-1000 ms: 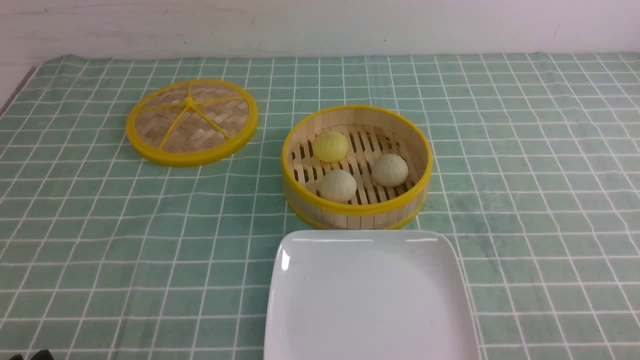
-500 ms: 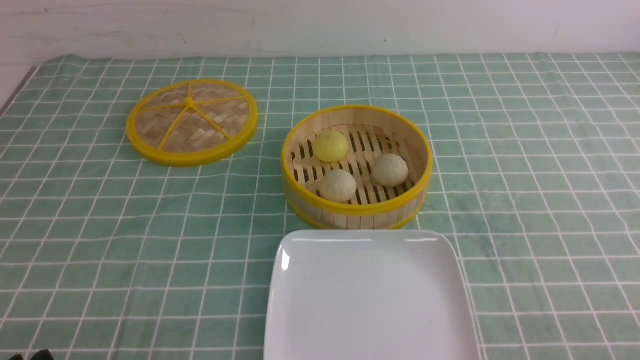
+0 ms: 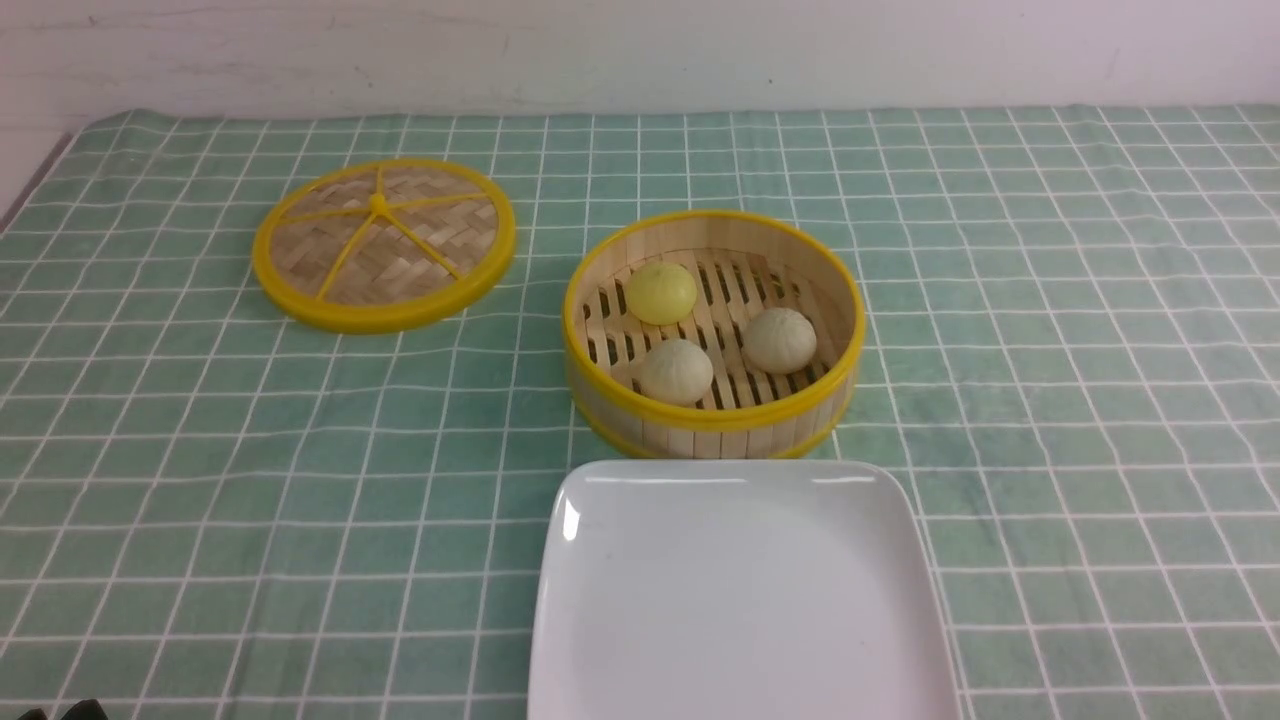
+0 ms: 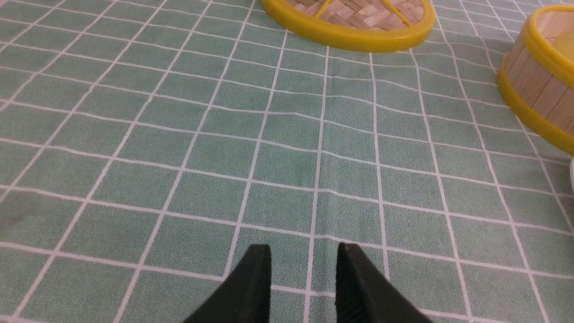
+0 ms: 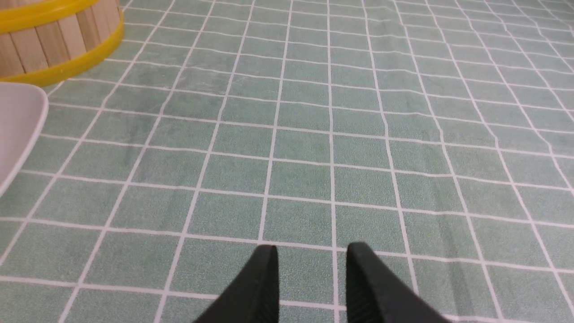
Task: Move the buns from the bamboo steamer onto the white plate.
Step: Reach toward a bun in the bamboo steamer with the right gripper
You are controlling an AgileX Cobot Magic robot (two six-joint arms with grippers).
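The bamboo steamer (image 3: pixel 700 435) stands uncovered in the middle of the table. Inside it lie three buns: a smooth yellow one (image 3: pixel 661 292) at the back left, a beige one (image 3: pixel 676 371) at the front and another beige one (image 3: pixel 779 340) on the right. The white plate (image 3: pixel 740 590) sits bare just in front of the steamer. My left gripper (image 4: pixel 304 247) hovers open over bare cloth to the left of the steamer (image 4: pixel 538 85). Over the cloth right of the plate (image 5: pixel 18 121), my right gripper (image 5: pixel 312 246) is open with nothing between its fingers.
The steamer's woven lid (image 3: pixel 384 243) with its yellow rim lies flat at the back left. A green checked cloth (image 3: pixel 1050 400) covers the whole table, and a white wall runs along its far edge.
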